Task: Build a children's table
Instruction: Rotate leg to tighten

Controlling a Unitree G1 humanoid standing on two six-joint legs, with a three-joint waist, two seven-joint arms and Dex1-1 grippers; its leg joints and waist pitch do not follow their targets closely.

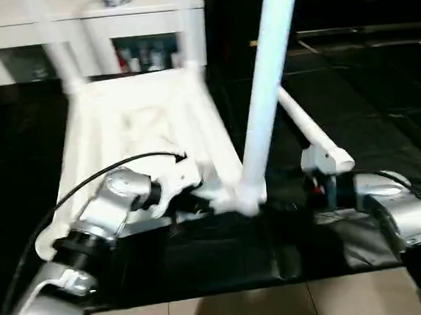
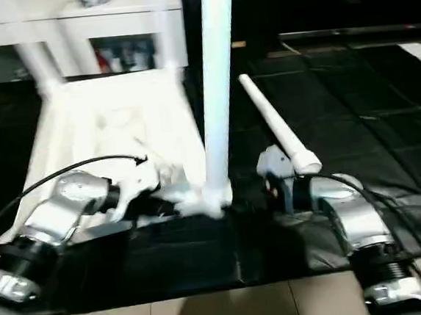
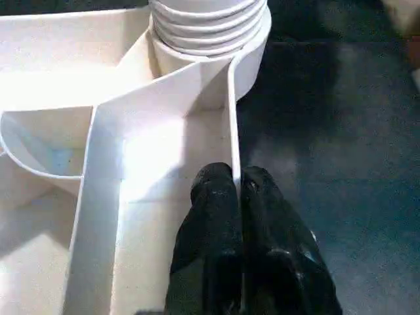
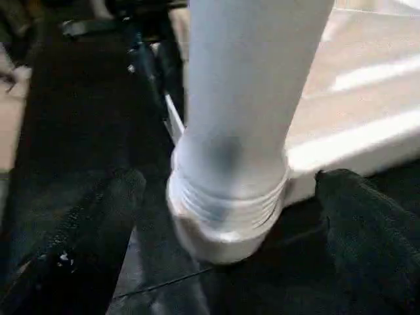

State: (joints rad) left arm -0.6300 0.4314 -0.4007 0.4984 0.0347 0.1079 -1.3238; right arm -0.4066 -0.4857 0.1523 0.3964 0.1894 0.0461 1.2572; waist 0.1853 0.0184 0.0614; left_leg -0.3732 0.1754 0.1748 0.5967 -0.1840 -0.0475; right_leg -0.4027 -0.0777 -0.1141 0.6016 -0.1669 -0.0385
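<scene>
Tabletop [image 1: 141, 127] lay upside down on the black mat [image 1: 387, 149], and everything hung off it. Left gripper [image 3: 237, 187] was clenched on the tabletop's near rim wall, just beside the corner socket. One leg [image 1: 267, 86] stood upright in that socket, threads showing. Right gripper [image 4: 230, 216] stood spread wide around the leg's base, not touching. Spare leg [image 1: 311, 130] lay beside the tabletop, on the mat.

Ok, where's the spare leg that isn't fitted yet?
The loose leg lies on the black mat, right of the upright leg, above the right claw.
</scene>
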